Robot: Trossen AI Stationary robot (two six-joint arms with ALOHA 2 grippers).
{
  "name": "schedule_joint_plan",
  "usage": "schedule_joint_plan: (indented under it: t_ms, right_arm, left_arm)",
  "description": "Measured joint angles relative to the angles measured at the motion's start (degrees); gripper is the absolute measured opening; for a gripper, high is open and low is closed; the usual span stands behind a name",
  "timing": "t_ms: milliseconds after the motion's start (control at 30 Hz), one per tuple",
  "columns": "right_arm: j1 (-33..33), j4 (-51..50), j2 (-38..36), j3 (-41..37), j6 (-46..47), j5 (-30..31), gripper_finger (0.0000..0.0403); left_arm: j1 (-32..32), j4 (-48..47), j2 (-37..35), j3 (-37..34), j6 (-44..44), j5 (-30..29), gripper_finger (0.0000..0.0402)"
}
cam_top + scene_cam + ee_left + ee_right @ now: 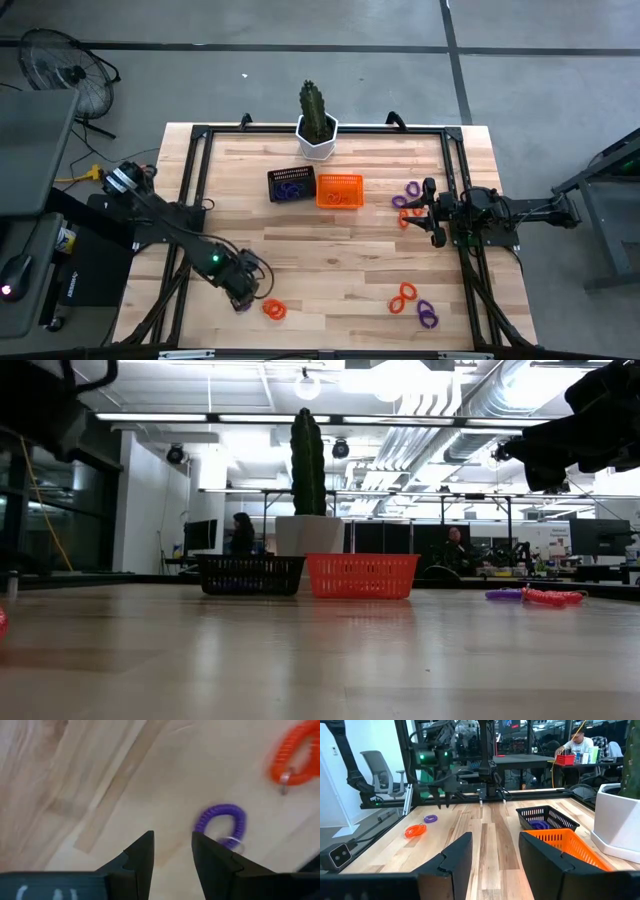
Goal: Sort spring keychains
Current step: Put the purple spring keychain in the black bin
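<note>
table: pale wood planks, smooth, slight sheen | baskets: plastic mesh | spring keychains: glossy coiled plastic

A pale wooden bench carries a potted cactus — before it, a black mesh basket touching an orange mesh basket — and scattered spring keychains.

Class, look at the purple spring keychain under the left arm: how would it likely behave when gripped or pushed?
The purple spring keychain is a thin open coil, so probably light and springy. Lying flat, it would likely slide rather than roll. Its metal ring may dangle.
</note>
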Motion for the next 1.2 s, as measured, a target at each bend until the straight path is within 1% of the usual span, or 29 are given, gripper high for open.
schedule_joint_plan:
  t_ms: [167, 367, 700, 833, 1200]
  right_arm:
    - [0.0, 0.0, 0.0, 0.0, 0.0, 0.0, 0.0157]
    - [0.0, 0.0, 0.0, 0.0, 0.0, 0.0, 0.0158]
    - [0.0, 0.0, 0.0, 0.0, 0.0, 0.0, 0.0158]
    - [0.0, 0.0, 0.0, 0.0, 0.0, 0.0, 0.0156]
    - [0.0, 0.0, 0.0, 0.0, 0.0, 0.0, 0.0157]
  left_arm:
    - [-0.6, 4.5, 3.9, 0.1, -0.3, 1.5, 0.0131]
    - [-1.8, 7.8, 6.3, 0.1, -0.3, 1.8, 0.0131]
    - [-3.1, 7.6, 10.8, 0.5, 1.7, 3.8, 0.0131]
    - [-3.5, 7.6, 12.2, 0.5, 3.3, 3.3, 0.0131]
    - [-3.4, 7.3, 12.5, 0.3, 3.5, 3.8, 0.0130]
